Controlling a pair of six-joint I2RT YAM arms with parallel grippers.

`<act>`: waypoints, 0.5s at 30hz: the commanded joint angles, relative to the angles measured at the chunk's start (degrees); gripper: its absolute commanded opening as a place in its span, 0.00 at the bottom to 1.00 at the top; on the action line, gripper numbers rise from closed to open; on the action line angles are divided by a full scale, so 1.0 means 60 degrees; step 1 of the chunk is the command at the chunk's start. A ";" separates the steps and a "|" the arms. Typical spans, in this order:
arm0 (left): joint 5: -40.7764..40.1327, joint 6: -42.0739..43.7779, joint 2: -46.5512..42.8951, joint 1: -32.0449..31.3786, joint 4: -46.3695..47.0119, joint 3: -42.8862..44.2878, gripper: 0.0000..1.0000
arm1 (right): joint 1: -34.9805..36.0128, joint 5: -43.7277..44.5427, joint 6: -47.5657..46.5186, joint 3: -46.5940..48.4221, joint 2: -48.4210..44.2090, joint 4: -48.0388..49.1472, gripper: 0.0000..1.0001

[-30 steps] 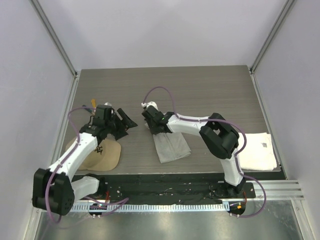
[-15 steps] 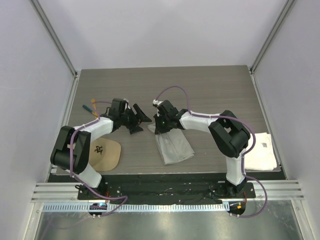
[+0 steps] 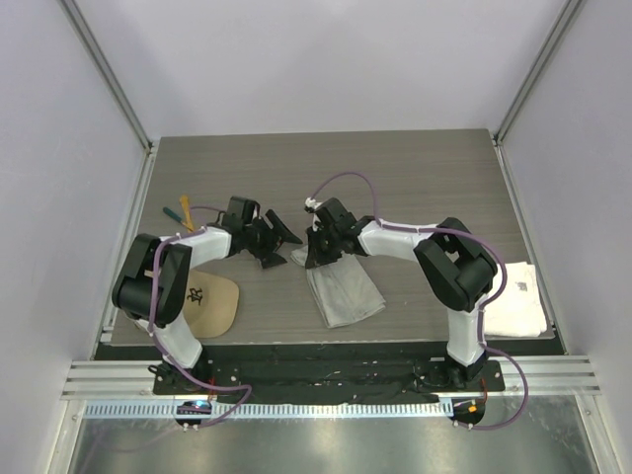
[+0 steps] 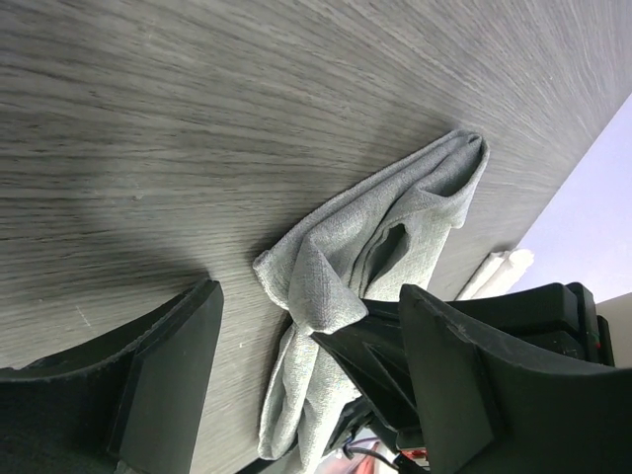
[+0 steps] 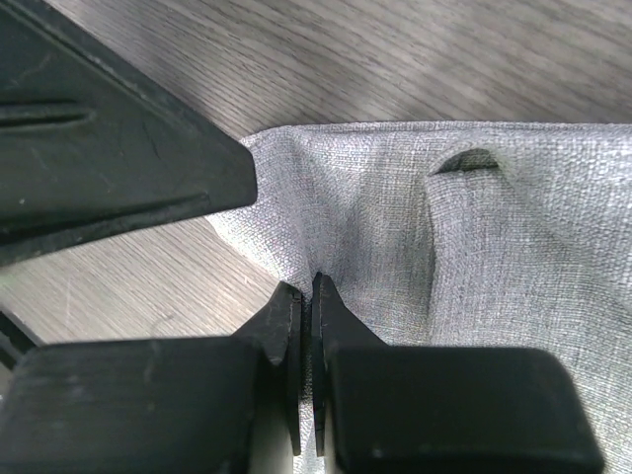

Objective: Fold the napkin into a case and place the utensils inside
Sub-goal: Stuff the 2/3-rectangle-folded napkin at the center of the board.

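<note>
The light grey napkin [image 3: 344,292] lies folded into a rectangle at mid-table. My right gripper [image 3: 312,253] is shut on its upper left corner; in the right wrist view the jaws [image 5: 306,288] pinch a fold of the napkin [image 5: 444,227]. My left gripper [image 3: 277,242] stands open just left of that corner, its fingers either side of the raised napkin tip [image 4: 326,281] without touching it. Two utensils [image 3: 180,211], one orange-yellow handled and one teal handled, lie at the far left. The napkin shows one small slit-like opening [image 5: 464,160].
A tan cap with a black emblem [image 3: 209,304] lies near the front left edge. A thicker white towel [image 3: 513,296] rests at the right edge. One black finger of the left gripper [image 5: 109,168] crosses the upper left of the right wrist view.
My left arm has swung right, away from the utensils and cap, to the napkin's corner, staying open. My right gripper has shifted slightly right, still holding the corner.
</note>
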 commanded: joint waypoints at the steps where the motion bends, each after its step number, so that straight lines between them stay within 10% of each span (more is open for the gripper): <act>1: 0.0136 -0.0243 0.0377 -0.0124 -0.0141 0.0357 0.75 | -0.0100 -0.0361 0.0224 -0.0098 -0.0566 0.0215 0.01; 15: 0.0224 -0.0610 0.1110 -0.0388 0.0518 0.0254 0.68 | -0.0290 -0.0698 0.0385 -0.0099 -0.0669 0.0435 0.01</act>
